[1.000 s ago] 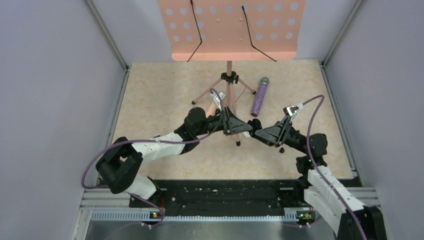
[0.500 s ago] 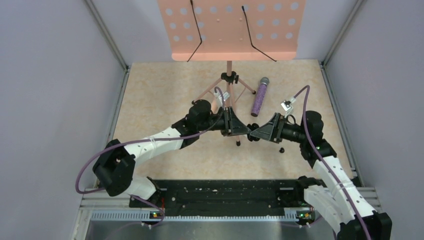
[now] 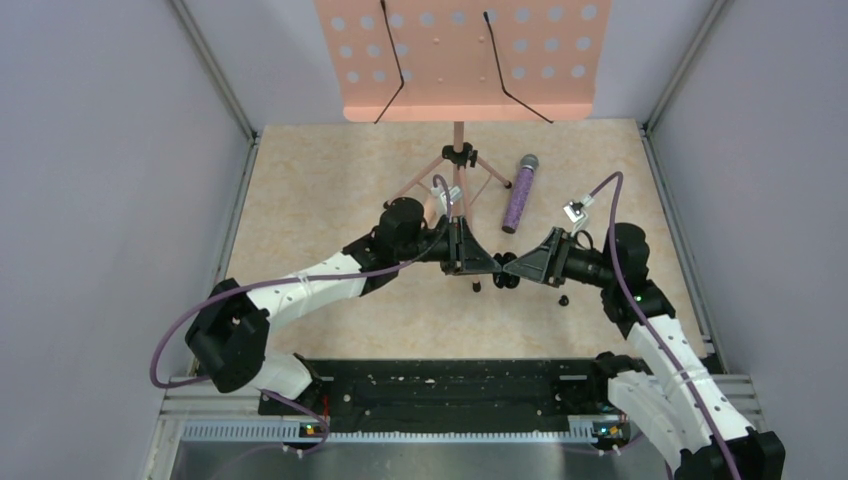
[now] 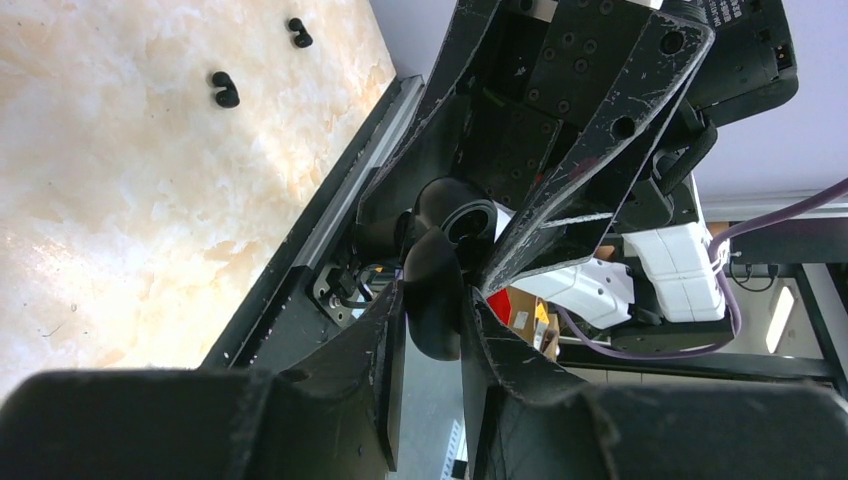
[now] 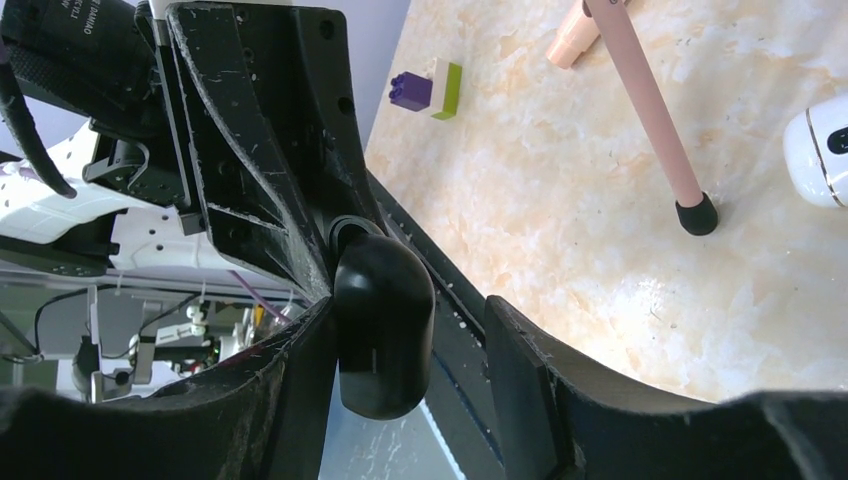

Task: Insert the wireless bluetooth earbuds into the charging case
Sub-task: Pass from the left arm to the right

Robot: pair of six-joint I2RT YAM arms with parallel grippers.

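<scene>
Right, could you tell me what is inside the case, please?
The case, pinched in the left tool, shows one dark round hollow that looks empty. The tool's fingers and the shell cover the rest.

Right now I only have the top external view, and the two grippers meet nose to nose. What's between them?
Observer: The left gripper is shut on the black charging case.
Operator: And my right one?
Observer: The right gripper is open: one finger touches the case, the other stands clear.
Operator: Any earbuds near?
Observer: A white rounded piece lies on the table by the stand's foot, cut by the frame; the earbuds are the small black ones.
</scene>
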